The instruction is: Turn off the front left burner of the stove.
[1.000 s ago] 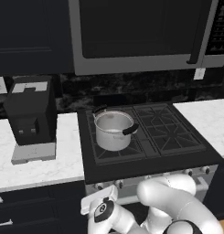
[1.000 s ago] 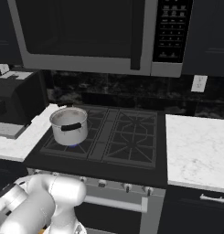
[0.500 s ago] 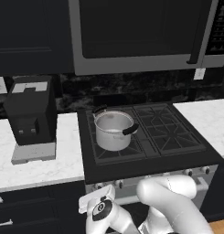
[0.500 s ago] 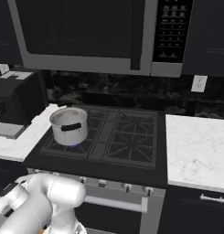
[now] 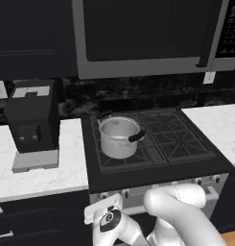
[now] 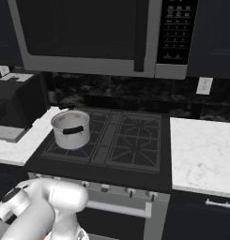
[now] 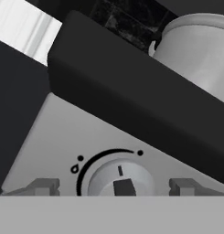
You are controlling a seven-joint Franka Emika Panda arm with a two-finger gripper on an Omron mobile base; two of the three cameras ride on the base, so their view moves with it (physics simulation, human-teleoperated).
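The stove (image 5: pixel 157 168) sits between two white counters, under the microwave (image 6: pixel 102 35); its front left burner (image 6: pixel 72 149) lies at the near left corner of the cooktop, beneath a steel pot (image 5: pixel 119 137), and a small blue flame shows under the pot in the right base view, so it looks lit. In the hand view the claw (image 7: pixel 115 187) is wide, its two tips standing either side of a round silver knob (image 7: pixel 120 180) on the front panel, touching nothing; the knob's raised grip bar runs roughly along the view's vertical, its thin mark pointing toward the arc printed above it, a little left of that arc's end dot. The risks, as I judge them: the tips close off-centre and slide round the smooth rim instead of catching the bar; the wrist turns the wrong way and raises the flame; or this leftmost knob governs another burner, which the panel's markings are too small to settle.
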